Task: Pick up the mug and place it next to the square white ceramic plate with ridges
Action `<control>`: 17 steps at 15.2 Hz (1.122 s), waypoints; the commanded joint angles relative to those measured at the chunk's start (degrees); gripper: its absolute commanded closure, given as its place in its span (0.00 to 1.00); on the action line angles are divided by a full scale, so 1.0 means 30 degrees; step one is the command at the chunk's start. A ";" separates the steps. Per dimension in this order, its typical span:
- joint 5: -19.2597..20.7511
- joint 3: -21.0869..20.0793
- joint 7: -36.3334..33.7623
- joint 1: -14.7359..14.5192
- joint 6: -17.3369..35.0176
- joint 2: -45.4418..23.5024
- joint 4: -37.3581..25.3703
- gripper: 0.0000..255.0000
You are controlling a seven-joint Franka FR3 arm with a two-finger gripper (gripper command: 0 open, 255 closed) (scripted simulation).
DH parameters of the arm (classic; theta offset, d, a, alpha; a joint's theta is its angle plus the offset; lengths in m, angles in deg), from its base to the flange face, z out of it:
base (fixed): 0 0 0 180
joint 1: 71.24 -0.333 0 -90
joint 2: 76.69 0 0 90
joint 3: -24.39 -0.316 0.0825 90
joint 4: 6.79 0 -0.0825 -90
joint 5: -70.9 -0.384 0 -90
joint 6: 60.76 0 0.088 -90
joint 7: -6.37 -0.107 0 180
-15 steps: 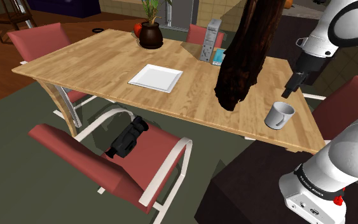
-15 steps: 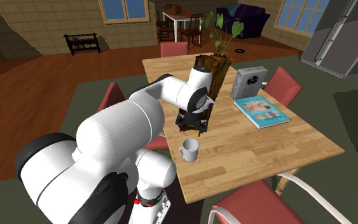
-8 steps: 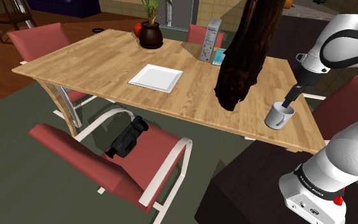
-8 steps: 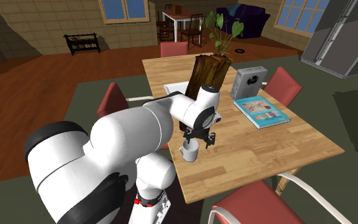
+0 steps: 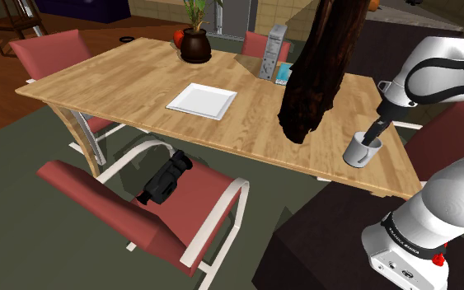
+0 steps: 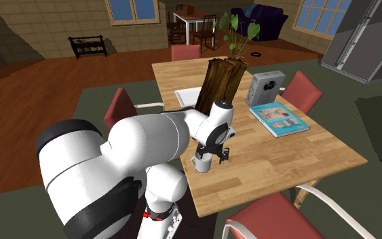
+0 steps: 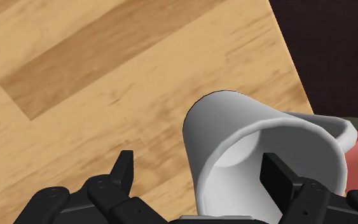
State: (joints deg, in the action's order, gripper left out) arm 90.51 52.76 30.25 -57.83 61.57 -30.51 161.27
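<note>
- Straddling the white mug (image 7: pixel 260 143), my claw (image 7: pixel 198 163) stands open: one finger (image 7: pixel 124 167) is outside the wall and the other is down inside the cup, with the near wall between them.
- The outer finger is plainly apart from the wall, so I judge that nothing is held yet.
- The mug sits upright on the wooden table (image 5: pixel 123 78), at the corner nearest my stand and close to the table's edge. Its handle points toward that edge.
- In the second exterior view my claw (image 6: pixel 208 155) hangs right on the mug's rim (image 6: pixel 202 163). The shoulder view shows the same, with the claw (image 5: pixel 376 132) dipped into the mug (image 5: pixel 362 149).
- The square white plate (image 5: pixel 202 100) lies flat toward the middle of the table, nearer the long edge by the red chair (image 5: pixel 131 210), and well apart from the mug.
- A tall dark brown bark-like block (image 5: pixel 316 66) stands on the table between mug and plate.
- Progress, as I judge it: the reach is done and the fingers are placed. The squeeze, the lift, the carry round that block and the setting-down beside the plate are all left.
</note>
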 commanded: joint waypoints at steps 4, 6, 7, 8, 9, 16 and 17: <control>0.0032 0.0037 0.0003 0.0006 0.0133 -0.0065 0.0057 0.00; 0.0031 0.0037 0.0003 0.0006 0.0129 -0.0064 0.0055 0.00; 0.0031 0.0037 0.0003 0.0006 0.0129 -0.0064 0.0055 1.00; 0.0031 0.0037 0.0003 0.0006 0.0129 -0.0064 0.0055 1.00; 0.0031 0.0037 0.0003 0.0006 0.0129 -0.0064 0.0055 1.00; 0.0032 0.0038 0.0003 0.0006 0.0133 -0.0065 0.0057 1.00; -0.0056 -0.0074 -0.0008 -0.0005 -0.0235 0.0152 -0.0099 1.00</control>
State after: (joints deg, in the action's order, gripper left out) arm 90.49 52.73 30.24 -57.84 61.52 -30.46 161.25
